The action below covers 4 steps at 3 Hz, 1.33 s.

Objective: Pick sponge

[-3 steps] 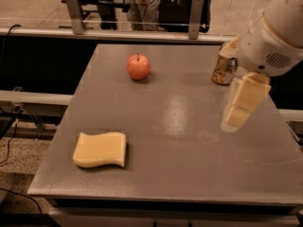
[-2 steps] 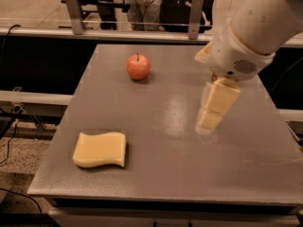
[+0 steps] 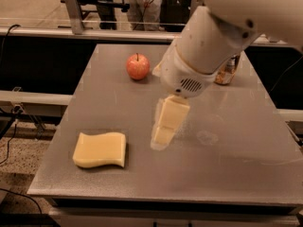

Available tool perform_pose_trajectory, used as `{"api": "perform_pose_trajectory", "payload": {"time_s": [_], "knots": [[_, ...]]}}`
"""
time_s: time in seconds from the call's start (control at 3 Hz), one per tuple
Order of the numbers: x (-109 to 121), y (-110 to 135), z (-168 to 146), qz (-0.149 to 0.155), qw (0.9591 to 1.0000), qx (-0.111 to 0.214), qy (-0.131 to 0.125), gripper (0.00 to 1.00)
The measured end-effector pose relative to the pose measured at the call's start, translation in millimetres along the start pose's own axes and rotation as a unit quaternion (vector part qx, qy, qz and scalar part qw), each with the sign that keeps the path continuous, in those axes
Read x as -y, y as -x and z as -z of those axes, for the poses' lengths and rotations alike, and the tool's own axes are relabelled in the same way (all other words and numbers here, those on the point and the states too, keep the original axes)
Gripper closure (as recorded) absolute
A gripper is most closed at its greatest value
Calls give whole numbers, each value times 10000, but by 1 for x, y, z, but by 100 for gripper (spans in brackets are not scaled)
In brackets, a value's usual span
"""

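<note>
1. Grey counter point(image 3: 227, 169) fills the scene, with a metal railing point(image 3: 71, 6) behind it.
2. Robot's hand point(image 3: 161, 138) hangs low over the counter, just right of the sponge point(image 3: 100, 149) and apart from it; it is open.
3. Sponge lies flat on the counter, ungrasped.
4. Red apple point(image 3: 138, 66) stands well behind the sponge; a jar point(image 3: 226, 72), far right of the sponge, sits partly hidden by the white arm point(image 3: 213, 41).

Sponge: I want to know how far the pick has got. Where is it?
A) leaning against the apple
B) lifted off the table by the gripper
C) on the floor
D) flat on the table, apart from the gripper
D: the sponge lies flat on the table near a front corner, with bare tabletop between it and the gripper at mid-table.
</note>
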State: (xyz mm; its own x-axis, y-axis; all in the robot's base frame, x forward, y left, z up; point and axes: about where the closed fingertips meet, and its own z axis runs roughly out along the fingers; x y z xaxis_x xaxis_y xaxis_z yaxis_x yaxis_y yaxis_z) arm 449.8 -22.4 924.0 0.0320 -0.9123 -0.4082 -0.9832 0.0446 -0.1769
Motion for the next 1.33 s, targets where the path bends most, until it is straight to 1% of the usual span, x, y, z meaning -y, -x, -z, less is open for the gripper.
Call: {"api": "perform_pose_trajectory", "payload": {"time_s": [0.33, 0.67, 1.0, 1.33], "knots": [[-14, 29, -26, 301, 9991, 177, 223, 0], [-24, 49, -55, 584, 9969, 273, 457, 0], [-29, 63, -84, 896, 9934, 273, 660, 0], [-35, 70, -105, 1090, 9901, 266, 838, 0]]}}
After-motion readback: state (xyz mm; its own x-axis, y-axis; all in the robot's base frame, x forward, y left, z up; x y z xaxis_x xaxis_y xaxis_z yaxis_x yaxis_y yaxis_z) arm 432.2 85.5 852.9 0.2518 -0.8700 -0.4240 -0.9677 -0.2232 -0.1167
